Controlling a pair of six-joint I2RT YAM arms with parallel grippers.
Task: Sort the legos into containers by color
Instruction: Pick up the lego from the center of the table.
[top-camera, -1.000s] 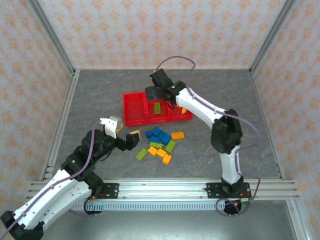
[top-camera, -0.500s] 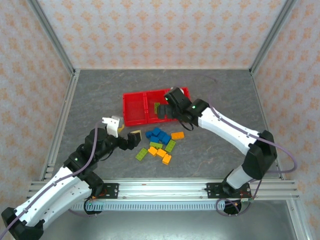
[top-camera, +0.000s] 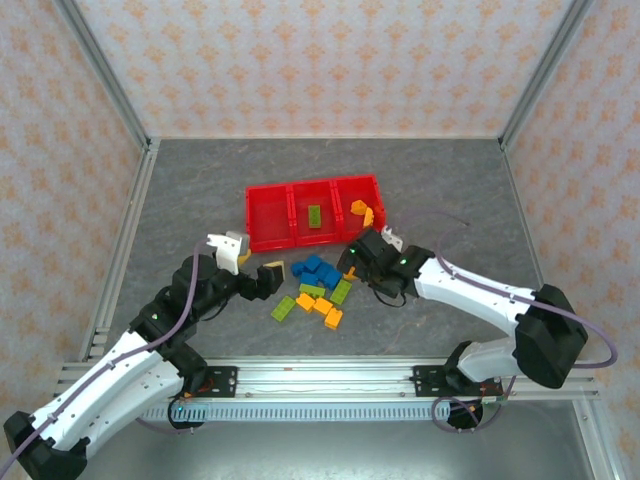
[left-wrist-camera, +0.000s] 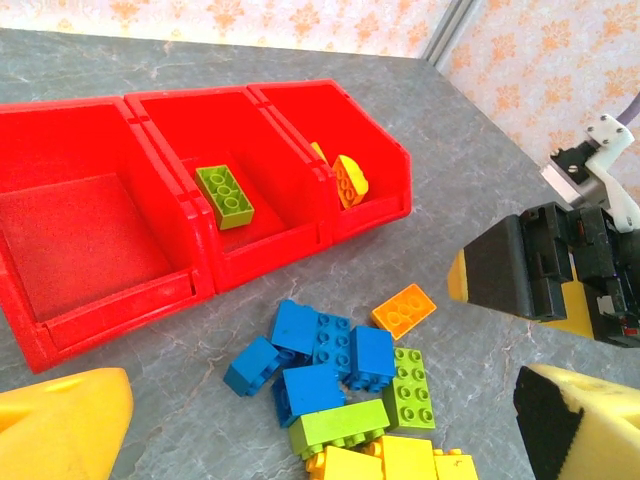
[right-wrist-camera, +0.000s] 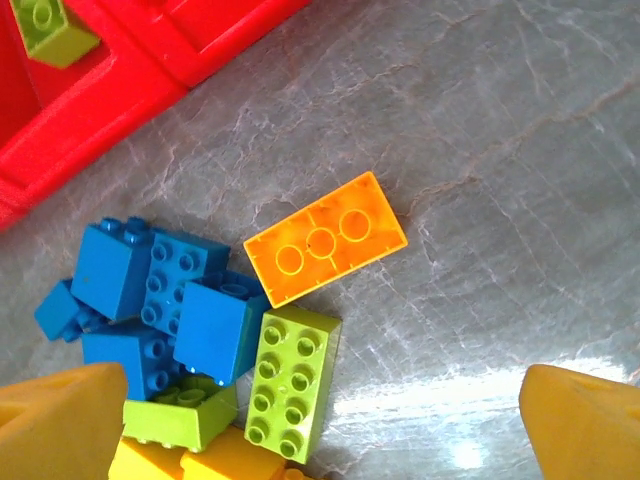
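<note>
Right wrist: right gripper (right-wrist-camera: 325, 425) over legos (right-wrist-camera: 215, 325)

Bright, even light, sharp, with glare on the tabletop (right-wrist-camera: 440, 415).

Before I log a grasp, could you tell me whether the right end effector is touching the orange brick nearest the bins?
Apart. The right wrist view shows the orange brick lying well clear of both fingertips of the open right end effector.
</note>
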